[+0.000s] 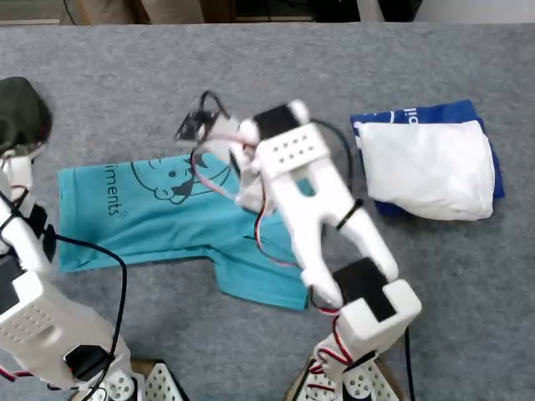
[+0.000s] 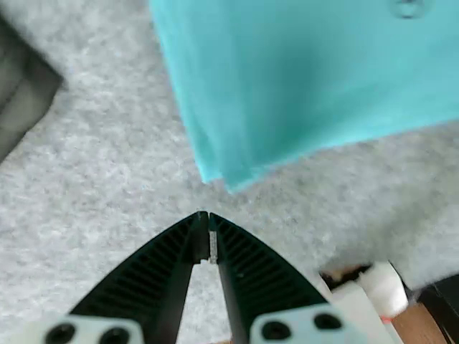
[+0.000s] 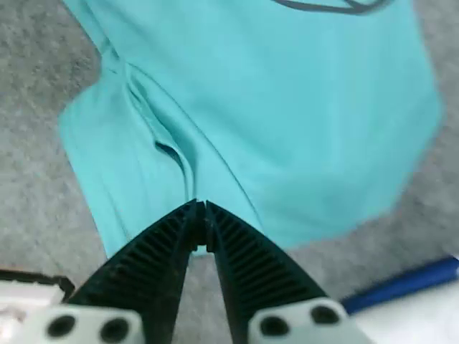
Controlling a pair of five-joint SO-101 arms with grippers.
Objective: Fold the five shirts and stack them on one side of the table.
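Note:
A teal shirt (image 1: 159,217) with a dark line drawing lies spread flat on the grey table (image 1: 125,75), one sleeve (image 1: 263,280) towards the front. My right gripper (image 3: 200,208) is shut, its tips above the teal shirt (image 3: 287,122), over creases by the sleeve seam. In the high view the right arm (image 1: 309,192) covers that spot. My left gripper (image 2: 207,218) is shut with nothing in it, over bare table just off a corner of the teal shirt (image 2: 301,79). A folded white shirt (image 1: 430,167) lies on a folded blue shirt (image 1: 443,113) at the right.
A dark bundled garment (image 1: 21,109) sits at the table's left edge and also lies at the rim of the left wrist view as the dark garment (image 2: 18,93). The left arm (image 1: 33,284) stands at the front left. Bare table stretches along the back and front right.

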